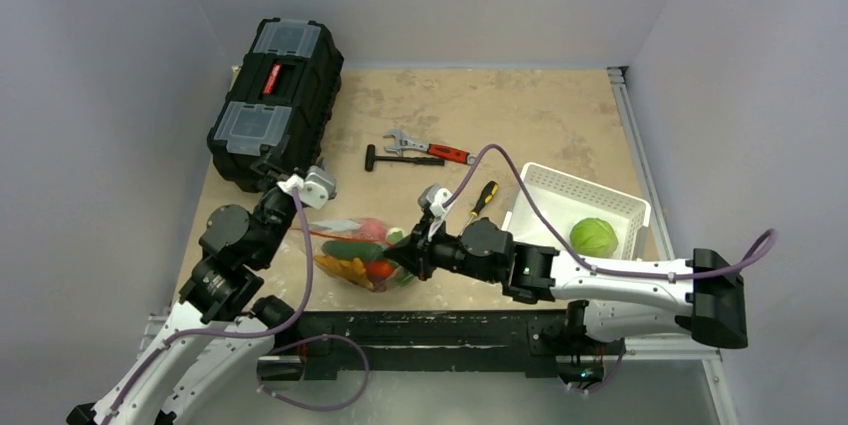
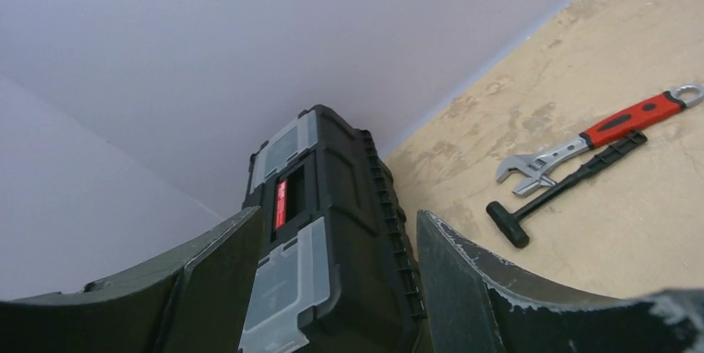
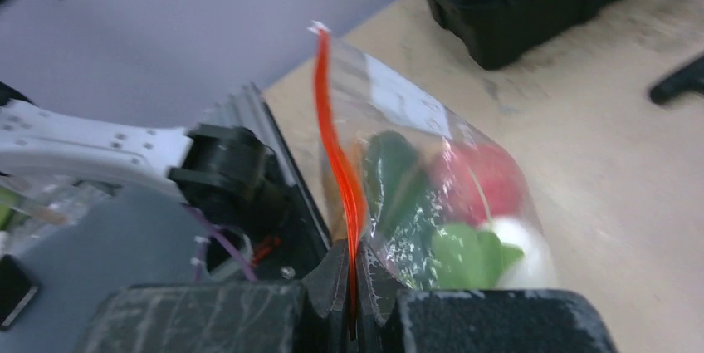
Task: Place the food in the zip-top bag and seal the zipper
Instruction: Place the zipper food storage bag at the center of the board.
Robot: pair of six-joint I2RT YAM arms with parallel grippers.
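Note:
The clear zip-top bag point(image 1: 352, 255) hangs from my right gripper near the table's front edge between my arms and holds food: a green cucumber point(image 3: 397, 178), a red piece point(image 3: 481, 180), leafy greens point(image 3: 465, 255) and a white radish point(image 3: 531, 257). My right gripper point(image 3: 352, 291) is shut on the orange-red zipper point(image 3: 334, 149), which runs roughly level to the left with a small white piece point(image 3: 319, 28) at its far end. It shows in the top view point(image 1: 408, 259) at the bag's right end. My left gripper point(image 2: 336, 286) is open and empty, raised left of the bag and pointing at the toolbox. A green leafy ball point(image 1: 594, 236) sits in the basket.
A black toolbox point(image 1: 277, 100) stands at the back left. A red-handled wrench point(image 1: 430, 148) and a black mallet point(image 1: 400, 161) lie mid-table, a screwdriver point(image 1: 483, 198) nearer. A white slotted basket point(image 1: 560, 195) stands at the right.

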